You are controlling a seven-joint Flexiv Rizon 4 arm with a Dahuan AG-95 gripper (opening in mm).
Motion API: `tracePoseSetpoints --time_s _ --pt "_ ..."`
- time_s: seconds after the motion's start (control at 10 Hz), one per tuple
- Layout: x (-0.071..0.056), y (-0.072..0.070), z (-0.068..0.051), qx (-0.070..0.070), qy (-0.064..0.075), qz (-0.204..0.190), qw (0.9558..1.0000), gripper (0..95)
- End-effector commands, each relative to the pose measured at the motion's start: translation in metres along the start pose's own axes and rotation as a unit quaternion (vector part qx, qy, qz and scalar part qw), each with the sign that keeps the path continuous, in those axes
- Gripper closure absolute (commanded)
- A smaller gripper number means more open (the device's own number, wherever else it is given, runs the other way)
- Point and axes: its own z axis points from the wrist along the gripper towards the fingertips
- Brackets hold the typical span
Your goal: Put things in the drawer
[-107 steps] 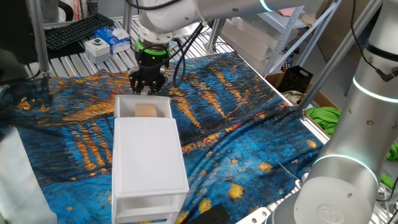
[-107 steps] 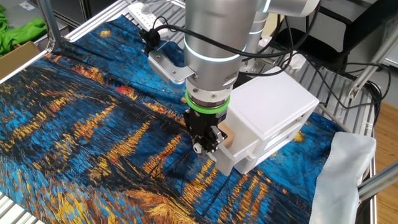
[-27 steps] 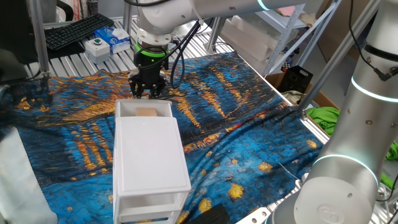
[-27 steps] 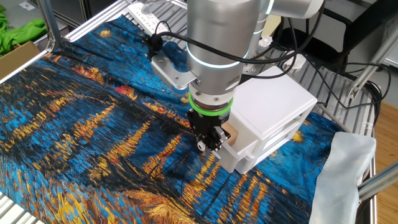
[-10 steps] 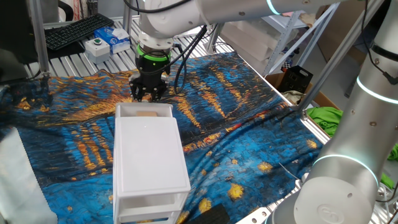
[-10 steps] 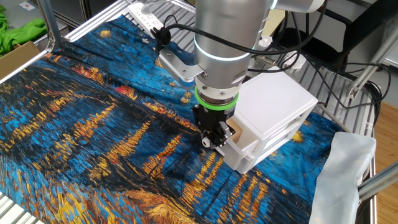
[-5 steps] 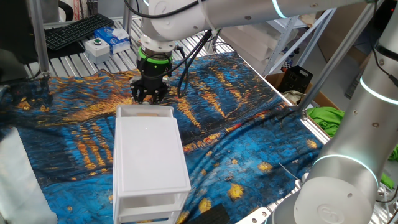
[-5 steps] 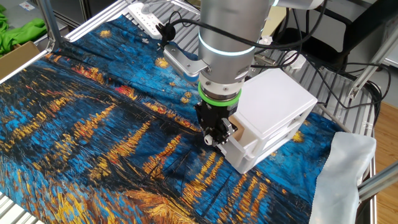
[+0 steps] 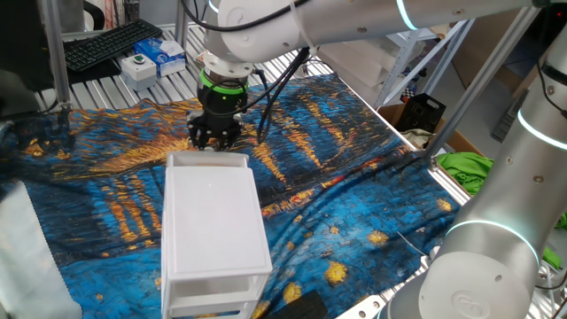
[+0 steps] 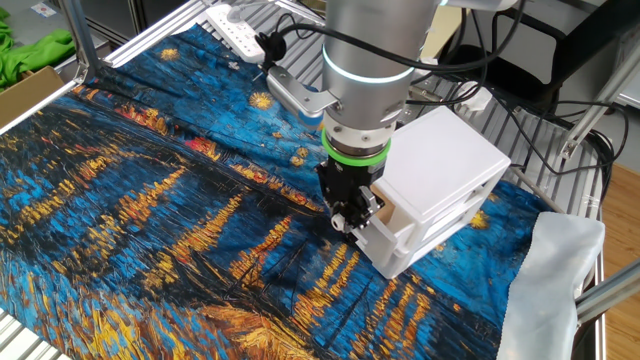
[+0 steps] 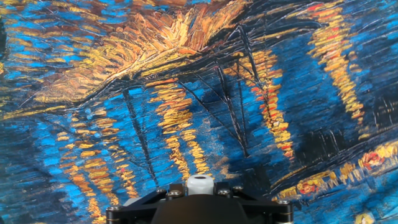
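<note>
Against the front face of the shallow white plastic top drawer (image 9: 209, 159) sits the black two-finger gripper (image 9: 213, 137); finger spacing cannot be told; nothing visibly held; drawer still partly out of the small white box-shaped cabinet (image 10: 440, 180); small light-tan wooden cube (image 10: 383, 210) inside, just a sliver showing; blue-and-orange painted cloth (image 11: 186, 93) beneath.

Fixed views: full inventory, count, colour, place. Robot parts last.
cabinet: 1, white, on the cloth, mid-table
drawer: 1, white, top of the cabinet, partly open, inside showing
wooden cube: 1, tan, sliver visible inside the drawer
cloth: 1, blue and orange painted pattern, covers the table
keyboard: 1, black, behind the table
small box: 1, blue and white, beside the keyboard
gripper: 1, black, against the drawer front; open or shut unclear
</note>
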Motion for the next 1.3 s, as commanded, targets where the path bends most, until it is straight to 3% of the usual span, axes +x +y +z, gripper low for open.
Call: tracePoseSetpoints --time_s 0.1,0.8,1.3 --pt "0.002 -0.001 0.0 0.0 -0.001 0.0 1.0 95.0" --pt "0.01 -0.003 0.0 -0.002 -0.008 -0.001 1.0 95.0" --pt "0.016 -0.005 0.0 -0.004 -0.005 -0.006 1.0 95.0"
